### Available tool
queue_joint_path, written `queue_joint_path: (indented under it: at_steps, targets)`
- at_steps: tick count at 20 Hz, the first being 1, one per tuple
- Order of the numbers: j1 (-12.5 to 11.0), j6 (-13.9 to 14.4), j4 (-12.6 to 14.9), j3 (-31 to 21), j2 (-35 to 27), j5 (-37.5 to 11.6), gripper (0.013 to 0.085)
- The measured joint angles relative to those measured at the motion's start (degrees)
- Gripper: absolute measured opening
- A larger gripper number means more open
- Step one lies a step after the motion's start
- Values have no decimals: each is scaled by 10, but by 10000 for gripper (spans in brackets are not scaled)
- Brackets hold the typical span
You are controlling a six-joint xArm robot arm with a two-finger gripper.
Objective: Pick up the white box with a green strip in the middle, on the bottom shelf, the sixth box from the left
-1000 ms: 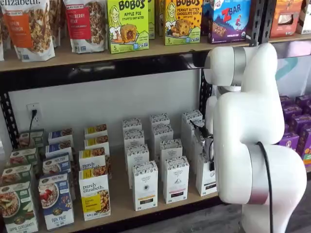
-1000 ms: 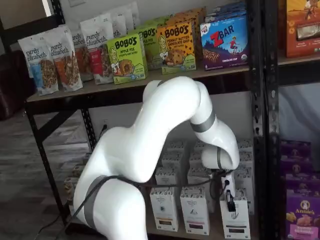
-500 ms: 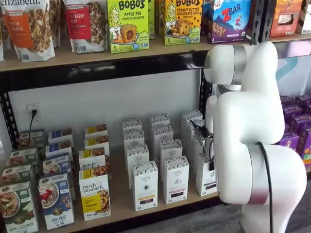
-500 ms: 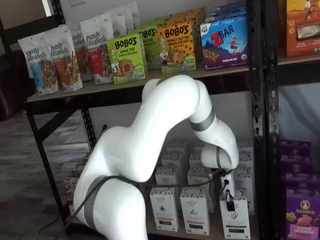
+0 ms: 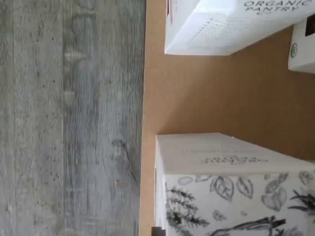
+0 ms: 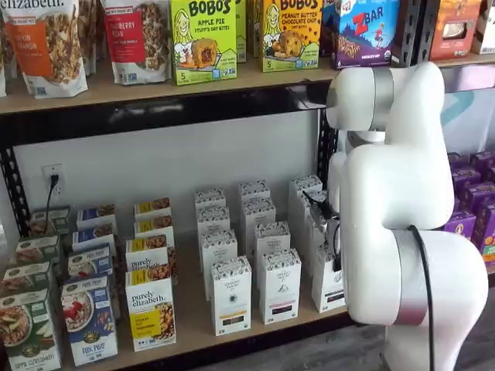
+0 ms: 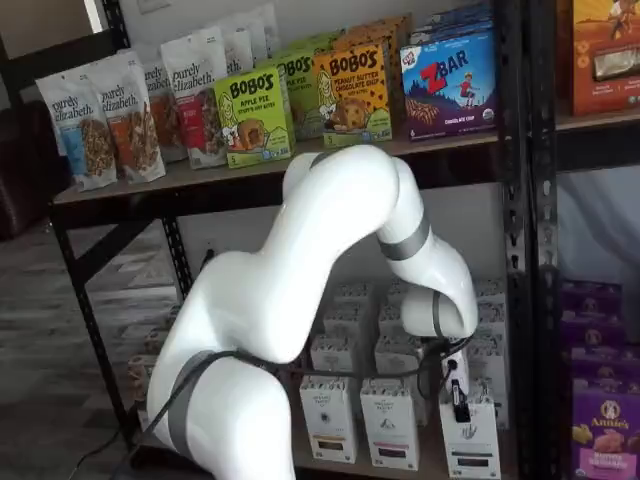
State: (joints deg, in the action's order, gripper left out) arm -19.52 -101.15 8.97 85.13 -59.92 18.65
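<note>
Keep jaws centred over the white box (image 7: 470,440) at bottom shelf (image 6: 197,317) front edge; jaw state can't tell, close on it.

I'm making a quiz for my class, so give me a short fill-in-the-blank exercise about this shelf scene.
1. The white box stands on the ____ shelf.
2. The Z Bar box sits on the shelf ____ it.
3. The robot arm is colored ____.

Missing words: bottom; above; white

Bobo's boxes (image 6: 203,40), granola bags (image 6: 48,42) and a ZBar box (image 7: 449,82) line the upper shelf; purple boxes (image 7: 602,432) stand at right.
</note>
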Motion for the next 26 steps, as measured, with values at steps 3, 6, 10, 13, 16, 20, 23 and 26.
queue_joint_path:
  at_steps: [3,6,10,13,16,20,23,26]
  targets:
    - [1,-4,-6,-7,5,1,530]
    - [3,-4,-9,-18,14,4,530]
    - [4,14,11,-40,29,-3,530]
    - [1,49,50,-71,48,-20,530]
    - [0,83,86,-112,74,-32,530]
    - [4,123,123,-166,111,-40,530]
    - [14,114,103,-201,142,-33,530]
    - [22,110,89,-232,171,-29,530]
